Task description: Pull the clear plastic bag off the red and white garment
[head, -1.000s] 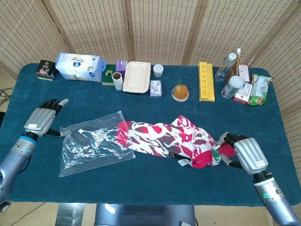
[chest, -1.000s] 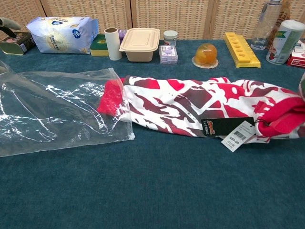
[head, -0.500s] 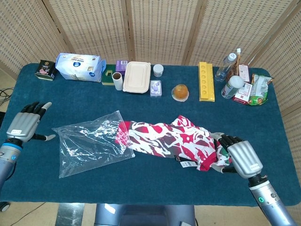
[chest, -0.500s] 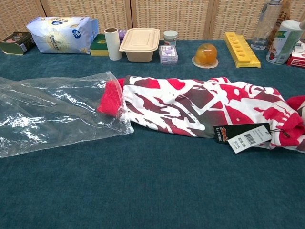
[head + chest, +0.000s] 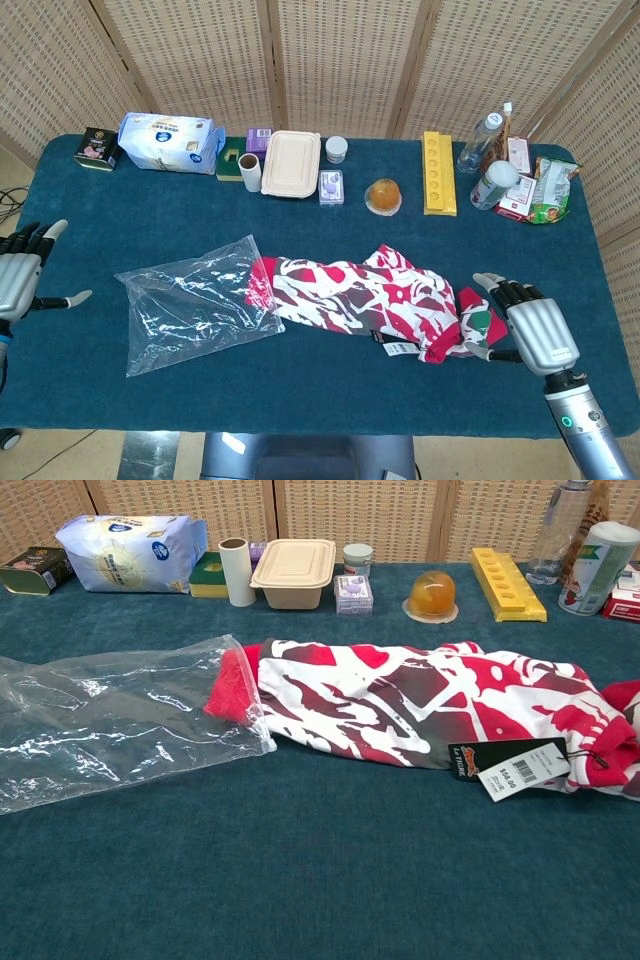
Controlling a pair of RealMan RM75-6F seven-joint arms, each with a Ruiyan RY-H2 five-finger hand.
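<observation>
On the blue desk (image 5: 330,385), we judge the clear plastic bag (image 5: 195,300) nearly off, covering only the red and white garment's (image 5: 365,300) red end; left hand (image 5: 18,280) open and empty, right hand (image 5: 525,325) spread beside the garment.

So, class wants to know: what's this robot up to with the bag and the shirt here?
It is pulling a clear plastic bag off a red and white garment on the blue table. Right now neither hand holds anything: the left hand is open at the table's left edge, apart from the bag, and the right hand is open beside the garment's right end. The bag is nearly off; only the garment's red left end sits inside its mouth.
</observation>
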